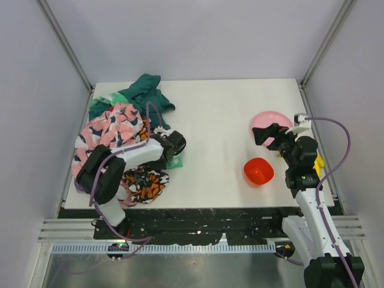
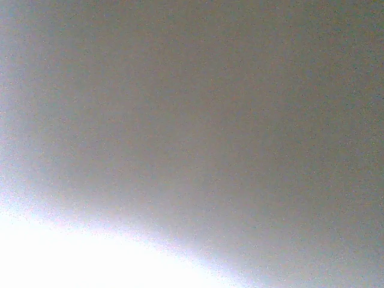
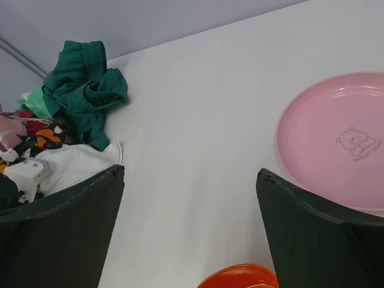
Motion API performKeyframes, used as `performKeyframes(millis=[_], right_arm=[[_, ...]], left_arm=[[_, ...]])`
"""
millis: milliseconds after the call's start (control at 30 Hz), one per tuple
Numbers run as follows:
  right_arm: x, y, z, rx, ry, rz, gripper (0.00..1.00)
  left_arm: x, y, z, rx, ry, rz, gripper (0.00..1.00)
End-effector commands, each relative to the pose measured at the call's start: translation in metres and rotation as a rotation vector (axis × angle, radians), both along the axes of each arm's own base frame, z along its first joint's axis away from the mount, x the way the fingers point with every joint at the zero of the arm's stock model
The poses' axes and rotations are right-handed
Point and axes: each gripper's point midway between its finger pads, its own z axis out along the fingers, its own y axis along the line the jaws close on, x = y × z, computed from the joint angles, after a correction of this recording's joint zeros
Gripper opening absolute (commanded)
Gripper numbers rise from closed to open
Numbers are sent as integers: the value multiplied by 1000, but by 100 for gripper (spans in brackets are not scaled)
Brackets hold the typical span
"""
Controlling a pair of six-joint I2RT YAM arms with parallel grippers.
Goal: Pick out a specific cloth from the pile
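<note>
The pile (image 1: 120, 141) lies at the table's left: a dark teal cloth (image 1: 147, 93) at the back, a pink cloth with navy pattern (image 1: 108, 129), an orange-black-white print (image 1: 147, 183) in front, and a white and mint cloth (image 1: 176, 162). A bit of lavender-purple cloth shows at the pile's left edge in the top view. My left gripper (image 1: 174, 144) is down on the pile's right edge, its jaws hidden. The left wrist view is a grey-white blur. My right gripper (image 3: 191, 171) is open and empty above bare table, far to the right of the pile (image 3: 60, 120).
A pink plate (image 1: 267, 123) lies at the right, also seen in the right wrist view (image 3: 336, 141). An orange bowl (image 1: 258, 171) sits in front of it. Grey enclosure walls (image 1: 36, 90) stand close to the table's left, back and right edges.
</note>
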Motion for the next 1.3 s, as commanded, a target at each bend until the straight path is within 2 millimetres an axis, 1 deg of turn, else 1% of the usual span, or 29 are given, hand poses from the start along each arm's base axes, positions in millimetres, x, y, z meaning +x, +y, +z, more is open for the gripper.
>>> performKeyframes(millis=[0,33,67,100,133,167,200,367,433,467,500,533,567,600,633,667,700,733,767,800,867,900,967,1000,1033,1100,1133,1167,1267], right_arm=[[-4,14,18,-37,-82,99,95],[-4,17,20,-48,-93,123,95],[-10,36,20,-47,-97,210,95],[-10,42,22,-61,-107,237,95],[-16,57,23,-69,-112,305,95],[-16,63,22,-90,-109,332,95],[-21,77,21,-100,-109,382,95],[-30,119,13,-219,-110,524,95],[-31,138,10,-235,-109,564,95],[-35,156,1,-236,-87,614,95],[-32,164,3,-229,-94,614,95],[-36,186,-8,-233,-59,668,95],[-31,195,-8,-242,-70,659,95],[-31,219,-17,-258,-50,692,95],[-23,228,-14,-249,-51,657,95],[-20,253,-21,-227,-21,681,95],[-17,265,-21,-198,2,658,95],[-5,283,-26,-140,58,641,95],[-7,299,-32,-109,82,661,95],[0,316,-35,-20,136,641,95],[2,347,-50,39,188,646,95],[3,357,-54,52,209,625,95],[10,386,-78,85,282,615,95],[8,393,-87,81,312,605,95],[13,405,-99,92,344,600,95],[14,427,-111,114,397,602,95],[9,436,-119,111,419,618,95],[10,448,-120,119,420,633,95],[-6,469,-137,89,469,660,95]], left_arm=[[57,-7,88,-103,-368,57,0],[62,-1,107,-104,-423,69,0],[67,5,126,-104,-477,78,0],[72,11,141,-109,-519,88,0],[76,19,155,-115,-556,102,0],[80,29,167,-114,-585,121,0],[83,40,177,-106,-610,147,0],[94,92,219,-76,-681,267,0],[97,102,233,-103,-715,282,0],[96,106,241,-114,-736,284,0],[97,111,245,-121,-750,286,0],[97,115,249,-130,-760,288,0],[97,118,251,-146,-766,293,0],[97,120,252,-164,-765,295,0],[98,123,253,-173,-770,301,0],[98,125,252,-177,-771,306,0],[98,126,252,-176,-771,306,0],[99,127,251,-175,-766,306,0],[99,127,252,-176,-768,305,0],[100,127,251,-180,-765,305,0],[102,125,252,-204,-763,295,0],[102,126,253,-210,-766,295,0],[103,126,254,-218,-765,293,0],[103,126,253,-223,-764,292,0],[104,124,253,-231,-764,292,0],[104,122,252,-252,-764,289,0],[105,121,250,-258,-763,286,0],[105,121,249,-262,-760,286,0],[105,120,247,-268,-753,288,0]])
